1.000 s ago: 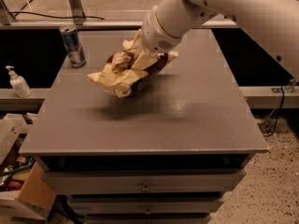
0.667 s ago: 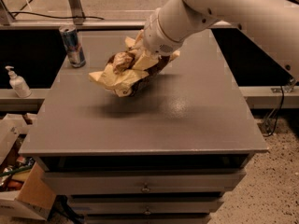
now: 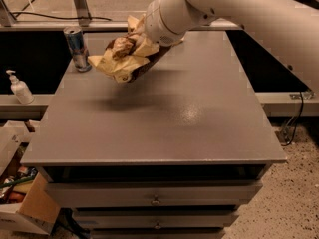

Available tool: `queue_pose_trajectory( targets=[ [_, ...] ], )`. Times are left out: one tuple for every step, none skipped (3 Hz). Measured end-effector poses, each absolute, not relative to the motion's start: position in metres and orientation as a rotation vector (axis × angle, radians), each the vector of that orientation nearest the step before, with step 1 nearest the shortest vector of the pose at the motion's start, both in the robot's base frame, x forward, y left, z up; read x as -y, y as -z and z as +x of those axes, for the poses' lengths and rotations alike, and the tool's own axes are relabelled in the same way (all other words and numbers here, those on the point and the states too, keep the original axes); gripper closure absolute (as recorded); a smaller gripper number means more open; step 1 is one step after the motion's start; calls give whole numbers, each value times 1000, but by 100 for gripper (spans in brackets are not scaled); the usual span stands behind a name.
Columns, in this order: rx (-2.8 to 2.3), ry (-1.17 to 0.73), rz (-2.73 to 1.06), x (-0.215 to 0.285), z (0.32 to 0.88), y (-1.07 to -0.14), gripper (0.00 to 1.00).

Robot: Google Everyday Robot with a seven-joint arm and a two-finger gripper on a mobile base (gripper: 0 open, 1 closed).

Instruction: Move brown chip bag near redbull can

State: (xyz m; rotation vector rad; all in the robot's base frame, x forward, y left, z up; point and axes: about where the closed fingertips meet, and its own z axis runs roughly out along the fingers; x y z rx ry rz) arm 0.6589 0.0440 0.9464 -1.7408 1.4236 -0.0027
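The brown chip bag, crumpled with pale yellow ends, hangs in the air above the back left part of the grey table. My gripper is shut on the bag's upper right part; the white wrist hides most of the fingers. The redbull can, blue and silver, stands upright at the table's back left corner, a short way left of the bag and not touching it.
A white pump bottle stands on a ledge left of the table. A cardboard box with clutter sits on the floor at the lower left. Drawers lie under the tabletop. A cable hangs at the right.
The gripper has carried the chip bag a little higher and to the left, closer to the redbull can. The can has not moved.
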Motion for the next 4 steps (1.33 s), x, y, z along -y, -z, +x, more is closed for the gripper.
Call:
queue_pose_trajectory(
  targets=[
    [-1373,4,-1757,-67,683,-948,100],
    [-1334,-28,-1779,-88,700,-940,100],
    [-1307,-79,-1802,-105,707,-925,100],
    [-1284,-130,-1820,-118,713,-912,100]
  ],
)
